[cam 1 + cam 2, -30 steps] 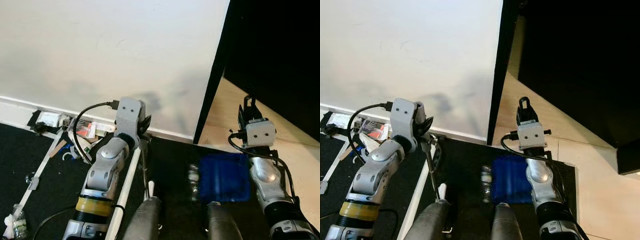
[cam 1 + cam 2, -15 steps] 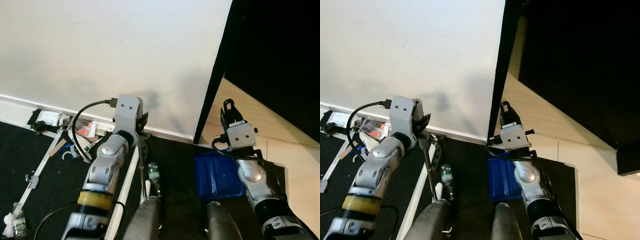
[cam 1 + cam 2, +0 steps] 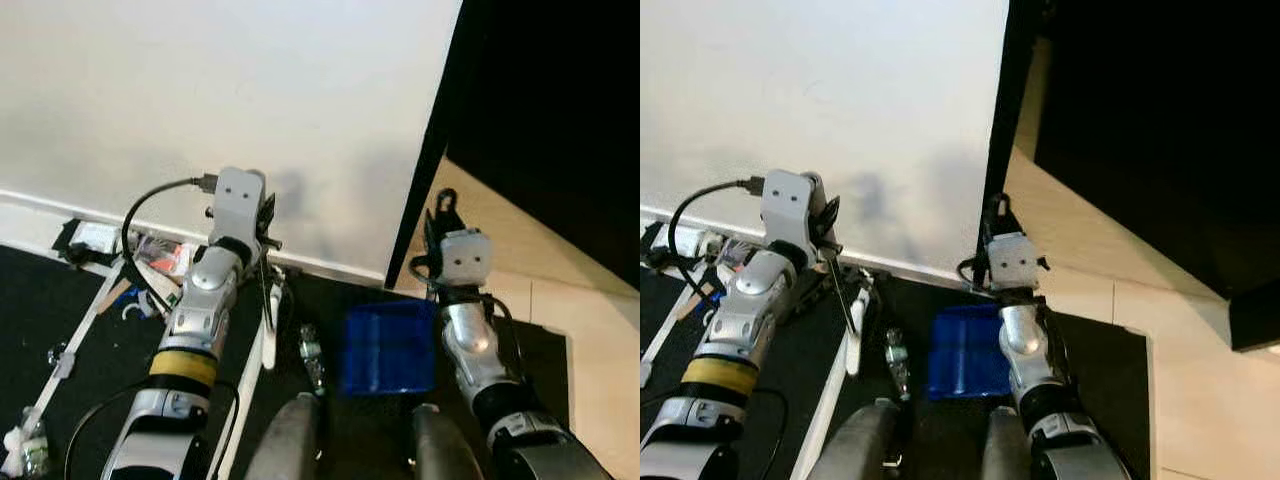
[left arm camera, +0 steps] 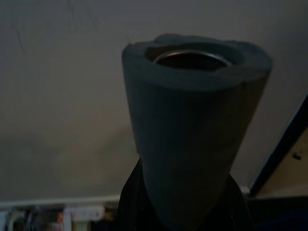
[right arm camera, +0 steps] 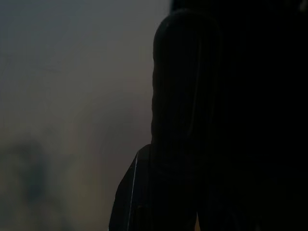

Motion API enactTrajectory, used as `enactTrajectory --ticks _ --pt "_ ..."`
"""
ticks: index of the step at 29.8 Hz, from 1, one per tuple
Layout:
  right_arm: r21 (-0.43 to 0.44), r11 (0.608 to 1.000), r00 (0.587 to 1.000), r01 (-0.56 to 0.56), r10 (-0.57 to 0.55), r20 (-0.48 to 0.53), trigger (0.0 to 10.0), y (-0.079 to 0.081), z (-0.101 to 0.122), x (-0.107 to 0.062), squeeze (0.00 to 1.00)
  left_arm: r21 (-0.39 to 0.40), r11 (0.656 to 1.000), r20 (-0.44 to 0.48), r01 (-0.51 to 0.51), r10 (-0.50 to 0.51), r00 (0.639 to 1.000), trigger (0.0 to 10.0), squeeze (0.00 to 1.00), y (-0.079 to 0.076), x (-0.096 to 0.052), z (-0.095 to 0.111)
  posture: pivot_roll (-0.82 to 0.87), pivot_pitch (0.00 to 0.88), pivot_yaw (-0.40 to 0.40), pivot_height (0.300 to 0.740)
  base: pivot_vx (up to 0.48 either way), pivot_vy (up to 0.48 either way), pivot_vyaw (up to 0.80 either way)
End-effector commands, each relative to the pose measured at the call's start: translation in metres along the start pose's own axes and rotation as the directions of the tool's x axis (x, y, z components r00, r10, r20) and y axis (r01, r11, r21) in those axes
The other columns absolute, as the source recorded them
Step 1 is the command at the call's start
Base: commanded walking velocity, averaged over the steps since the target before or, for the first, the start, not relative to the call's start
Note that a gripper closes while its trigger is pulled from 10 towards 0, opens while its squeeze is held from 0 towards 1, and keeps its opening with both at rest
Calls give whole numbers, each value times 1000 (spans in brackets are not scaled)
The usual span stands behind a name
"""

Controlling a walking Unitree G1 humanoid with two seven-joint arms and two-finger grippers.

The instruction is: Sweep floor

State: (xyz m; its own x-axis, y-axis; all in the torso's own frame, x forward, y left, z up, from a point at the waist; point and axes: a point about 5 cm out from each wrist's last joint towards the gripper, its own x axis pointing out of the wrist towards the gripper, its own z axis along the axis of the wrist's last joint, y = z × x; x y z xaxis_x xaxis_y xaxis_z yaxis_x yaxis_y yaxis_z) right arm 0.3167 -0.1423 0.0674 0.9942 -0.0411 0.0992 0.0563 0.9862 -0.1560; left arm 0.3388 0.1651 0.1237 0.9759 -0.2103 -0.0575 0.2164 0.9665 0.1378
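Black floor bears blue dustpan beside clear bottle.

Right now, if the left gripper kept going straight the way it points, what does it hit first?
Most likely the white wall. The left gripper is closed on the foam-covered broom handle and faces the wall above the baseboard. Nothing else lies between them as far as I can see, though the gap's depth is unclear.

We list: white wall with white baseboard; black door frame at its right edge; pale wood floor beyond; black mat below the wall. Along the baseboard, 1 cluster of papers and cables. We cannot tell finer details.
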Motion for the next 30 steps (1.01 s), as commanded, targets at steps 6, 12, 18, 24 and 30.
enactTrajectory --ticks 6,12,18,24,30 --pt "6 1000 994 -29 29 -103 10000 3 -22 -13 0 -130 992 -101 1 -14 995 10000 0 -11 -10 -35 167 164 83 740 0 0 0" --pt "-27 998 991 -64 61 -123 10000 7 -28 -18 0 -171 985 -92 -2 -13 996 10000 0 -15 -8 -36 170 168 83 740 0 0 0" --pt "-46 993 989 -106 100 -106 10000 13 -23 -12 0 -191 982 -57 6 -17 998 10000 0 -16 -1 -27 173 165 85 740 0 0 0" --pt "-118 974 946 -191 151 -286 10000 17 -36 -8 0 -193 981 -36 25 -33 999 10000 0 -21 2 -22 168 152 75 740 0 0 0" --pt "-66 963 919 -262 229 -320 10000 21 -39 -13 0 -198 980 -43 19 -28 999 10000 0 -23 -3 -27 166 150 51 740 0 0 0"
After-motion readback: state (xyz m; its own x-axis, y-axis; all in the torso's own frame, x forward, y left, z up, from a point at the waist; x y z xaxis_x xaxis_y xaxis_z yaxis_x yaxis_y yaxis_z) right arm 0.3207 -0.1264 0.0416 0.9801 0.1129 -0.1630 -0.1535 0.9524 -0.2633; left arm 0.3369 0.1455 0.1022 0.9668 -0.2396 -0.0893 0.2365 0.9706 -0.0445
